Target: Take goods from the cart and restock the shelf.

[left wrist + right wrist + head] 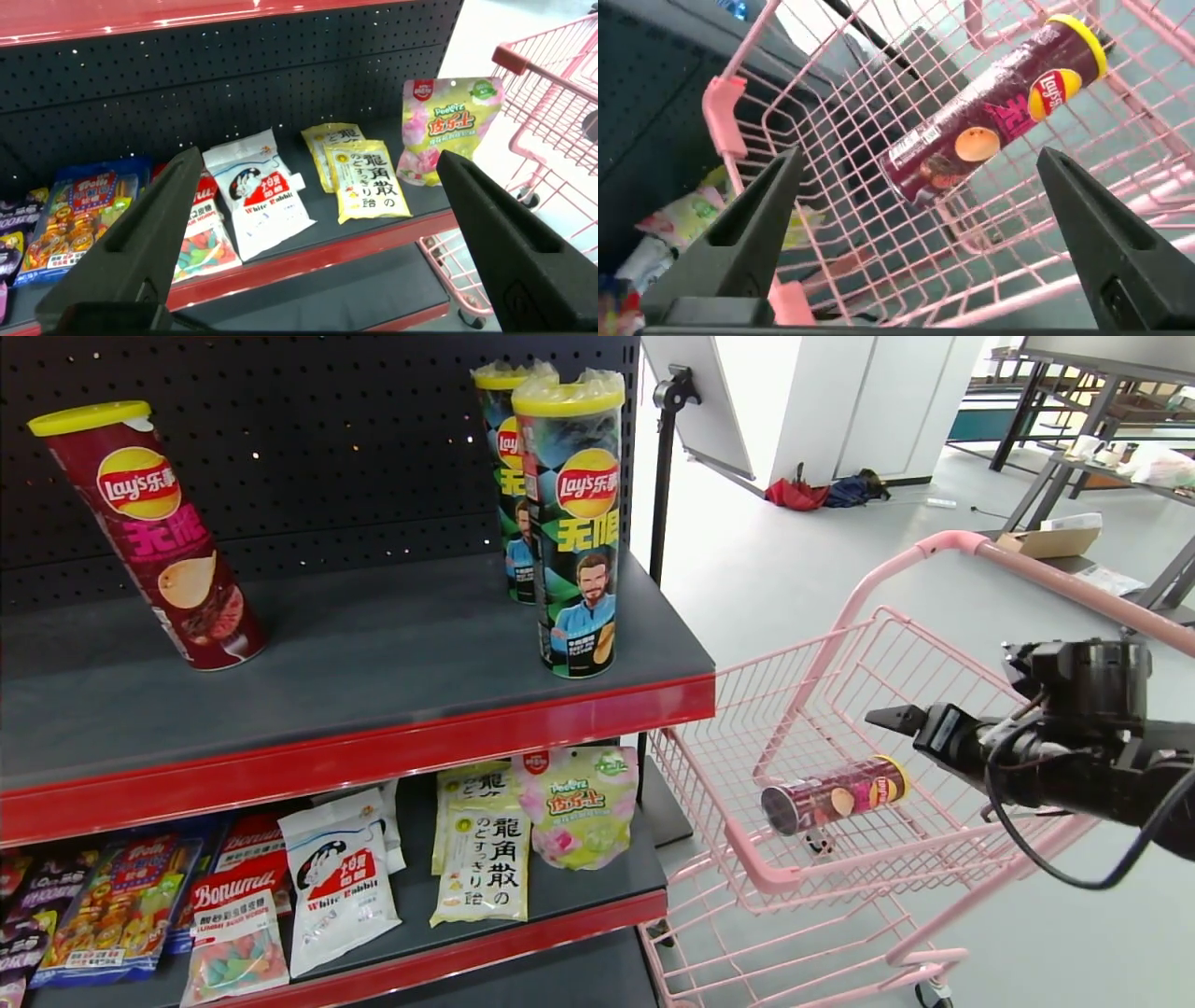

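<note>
The right gripper (917,163) hangs over the pink cart (747,859) with its jaws spread wide and nothing between them. The left gripper (320,157) is just as wide and empty, facing the snack bags (360,173) on the lower shelf. Just beyond the right fingers, the maroon chip can (990,126) lies on its side on the wire floor of the cart's upper basket, yellow lid toward the arm and base end toward the shelf. It is probably light: a stiff cardboard tube with a glossy skin, likely to roll on the wires and to dent under a hard squeeze, with brittle contents. The best hold looks to be across the middle of the body, jaws square to its length and away from the plastic lid, which might pop off. Farther off, the upper shelf (373,653) holds a leaning maroon can (159,537) and two upright green cans (574,537), with bare board between them.
</note>
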Tool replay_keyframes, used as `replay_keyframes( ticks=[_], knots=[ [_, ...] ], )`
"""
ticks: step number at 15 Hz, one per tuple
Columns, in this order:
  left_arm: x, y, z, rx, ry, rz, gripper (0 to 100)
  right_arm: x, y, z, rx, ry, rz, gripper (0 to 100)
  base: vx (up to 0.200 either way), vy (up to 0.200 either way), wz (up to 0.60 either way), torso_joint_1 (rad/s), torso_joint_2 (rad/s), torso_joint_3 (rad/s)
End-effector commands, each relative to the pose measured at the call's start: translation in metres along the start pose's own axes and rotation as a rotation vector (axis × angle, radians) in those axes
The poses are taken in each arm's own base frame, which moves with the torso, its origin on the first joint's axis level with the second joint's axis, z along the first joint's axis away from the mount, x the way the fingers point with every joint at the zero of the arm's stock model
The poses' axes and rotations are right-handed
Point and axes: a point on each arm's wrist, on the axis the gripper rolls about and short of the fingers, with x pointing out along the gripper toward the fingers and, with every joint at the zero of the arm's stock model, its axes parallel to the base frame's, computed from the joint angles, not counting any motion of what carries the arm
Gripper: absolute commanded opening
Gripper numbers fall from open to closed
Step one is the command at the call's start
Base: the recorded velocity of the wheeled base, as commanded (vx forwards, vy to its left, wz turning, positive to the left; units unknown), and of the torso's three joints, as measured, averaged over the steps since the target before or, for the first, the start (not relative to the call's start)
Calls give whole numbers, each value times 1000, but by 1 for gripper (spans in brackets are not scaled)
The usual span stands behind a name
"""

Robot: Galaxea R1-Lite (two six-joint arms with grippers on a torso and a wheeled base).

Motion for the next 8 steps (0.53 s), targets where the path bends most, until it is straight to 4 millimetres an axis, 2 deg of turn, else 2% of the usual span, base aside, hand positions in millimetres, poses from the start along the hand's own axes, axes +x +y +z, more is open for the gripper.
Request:
replay_keyframes(
  ticks=[1,3,4,6,8],
  knots=[
    [0,0,0,2,0,1,100,37,8,36,185,89,-97,100,0,0,0,0,0,0],
    [0,0,0,2,0,2,100,61,9,57,268,165,-182,100,0,0,0,0,0,0],
    [0,0,0,3,0,2,100,78,6,56,280,208,-231,100,0,0,0,0,0,0],
    [0,0,0,5,0,2,100,107,-9,49,292,240,-301,100,0,0,0,0,0,0],
    [0,0,0,5,0,2,100,124,-18,36,295,280,-331,100,0,0,0,0,0,0]
  ],
)
